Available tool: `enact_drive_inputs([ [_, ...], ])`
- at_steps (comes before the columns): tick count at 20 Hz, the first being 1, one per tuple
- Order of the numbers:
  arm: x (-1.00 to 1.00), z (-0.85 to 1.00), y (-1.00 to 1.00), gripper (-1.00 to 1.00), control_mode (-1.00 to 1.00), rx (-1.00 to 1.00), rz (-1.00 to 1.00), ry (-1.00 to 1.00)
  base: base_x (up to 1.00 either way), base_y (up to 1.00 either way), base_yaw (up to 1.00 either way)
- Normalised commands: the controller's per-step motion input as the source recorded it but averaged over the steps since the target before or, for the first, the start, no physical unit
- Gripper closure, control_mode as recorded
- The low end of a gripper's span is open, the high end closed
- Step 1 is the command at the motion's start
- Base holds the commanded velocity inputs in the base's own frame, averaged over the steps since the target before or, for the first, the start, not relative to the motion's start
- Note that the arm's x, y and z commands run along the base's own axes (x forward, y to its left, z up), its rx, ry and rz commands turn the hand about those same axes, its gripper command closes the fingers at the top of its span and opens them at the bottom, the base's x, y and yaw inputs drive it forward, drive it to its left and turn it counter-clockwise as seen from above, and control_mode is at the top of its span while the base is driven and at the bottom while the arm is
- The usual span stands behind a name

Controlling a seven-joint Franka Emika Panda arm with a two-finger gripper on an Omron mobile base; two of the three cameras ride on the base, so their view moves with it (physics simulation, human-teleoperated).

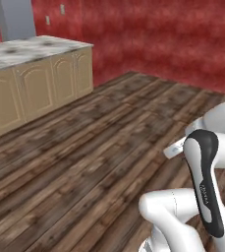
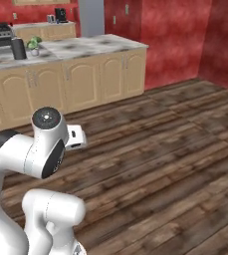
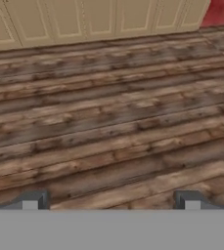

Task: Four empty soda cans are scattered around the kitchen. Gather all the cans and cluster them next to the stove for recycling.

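Hand view: the two-finger gripper is held fully spread above the dark wooden plank floor, with nothing gripped. No soda can is seen near the tan cabinet run with the marbled countertop. Empty cans are judged light, thin-walled and slippery; a gentle mid-body grasp is advised.

The arm is glossy white with rounded, bulbous links, a black curved band with tiny pale lettering on one link, and a grey disc capping a joint.
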Motion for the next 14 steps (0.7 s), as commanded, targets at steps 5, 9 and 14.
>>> enact_drive_inputs([
  [5,0.0,0.0,0.0,-1.0,1.0,0.0,0.0,0.0,0.38,0.17,0.23],
  [9,0.0,0.0,0.0,-1.0,1.0,0.0,0.0,0.0,0.39,0.16,0.27],
  [14,0.0,0.0,0.0,-1.0,1.0,0.0,0.0,0.0,0.35,0.14,0.29],
])
